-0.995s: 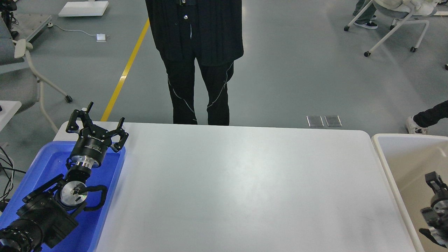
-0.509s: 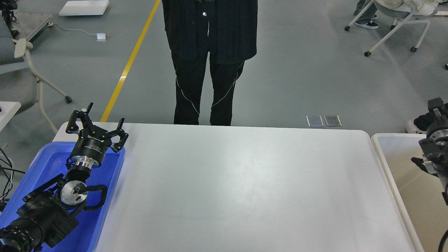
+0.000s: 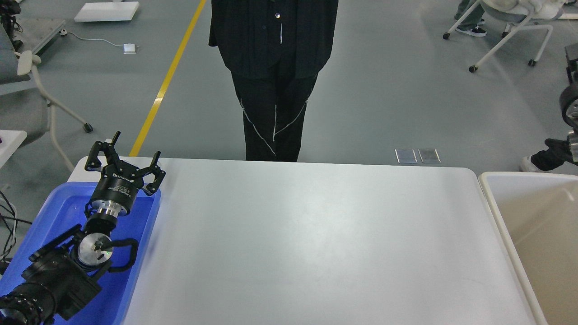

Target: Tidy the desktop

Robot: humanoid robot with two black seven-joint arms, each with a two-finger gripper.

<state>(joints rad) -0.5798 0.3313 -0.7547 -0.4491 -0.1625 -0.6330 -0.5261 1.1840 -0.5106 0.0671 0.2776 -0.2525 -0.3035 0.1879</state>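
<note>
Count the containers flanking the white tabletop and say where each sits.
2. A blue plastic tray sits at the left edge of the matte white rectangular desktop, beneath the open left gripper. A beige-white bin sits at the right edge, partly cut off.

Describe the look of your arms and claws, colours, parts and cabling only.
The left arm is matte black, with a silver metal ring behind the wrist, a round silver disc at a joint and a black cable looping beside it. The left claw is black with two linked fingers and small white lettering. Of the right arm, only a black and silver part shows at the edge.
</note>
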